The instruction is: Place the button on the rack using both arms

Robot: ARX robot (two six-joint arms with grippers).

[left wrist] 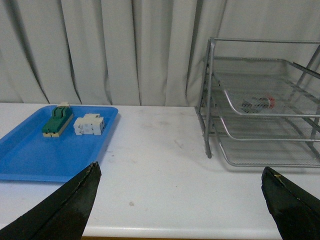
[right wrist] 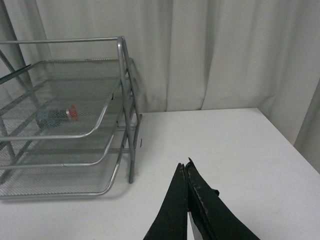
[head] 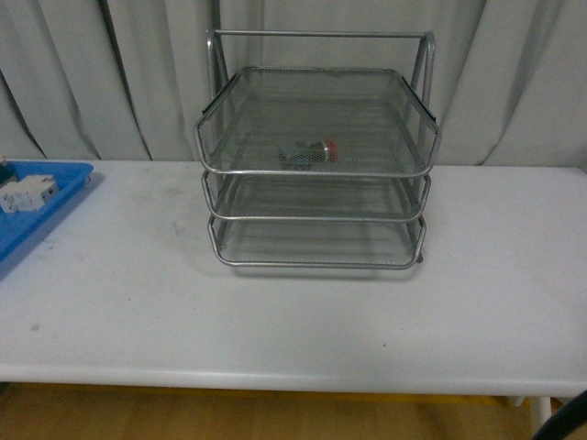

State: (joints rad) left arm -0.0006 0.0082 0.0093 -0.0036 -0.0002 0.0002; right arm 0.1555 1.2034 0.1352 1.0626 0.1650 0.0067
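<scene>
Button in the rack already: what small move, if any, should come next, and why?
Probably none beyond keeping both arms back. The button lies on its side in the top tray of the rack, the left gripper is open, and the right gripper is shut and empty.

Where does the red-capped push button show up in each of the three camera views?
Front view: the small red-capped push button lies on its side in the top tray of the silver wire-mesh rack, near the middle.
Left wrist view: same top tray, at picture right.
Right wrist view: same top tray, at picture left.
Shared landmark: the rack's top tray.
</scene>
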